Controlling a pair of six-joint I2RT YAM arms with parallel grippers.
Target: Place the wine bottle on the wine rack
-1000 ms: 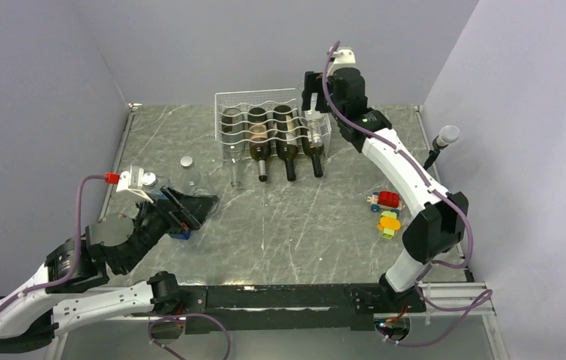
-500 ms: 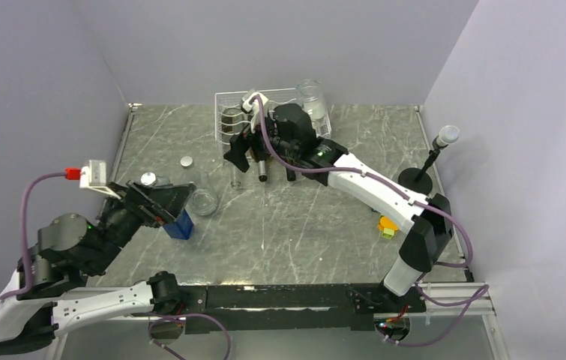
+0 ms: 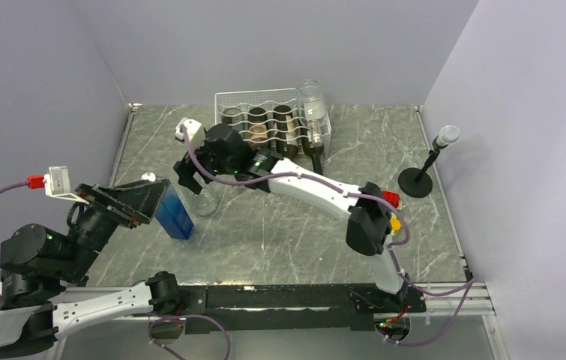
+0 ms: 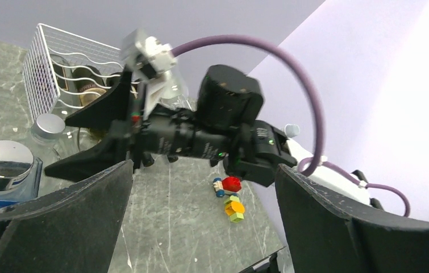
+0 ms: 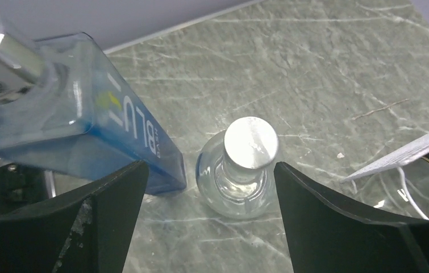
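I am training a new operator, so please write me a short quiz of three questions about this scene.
1. True or false: the right gripper hangs open over the clear bottle.
2. What stands beside that bottle? A) a blue bottle B) a red cup C) a green bowl
3. What does the left gripper hold?
Key: 1 true; 2 A; 3 nothing, its jaws are open and empty.
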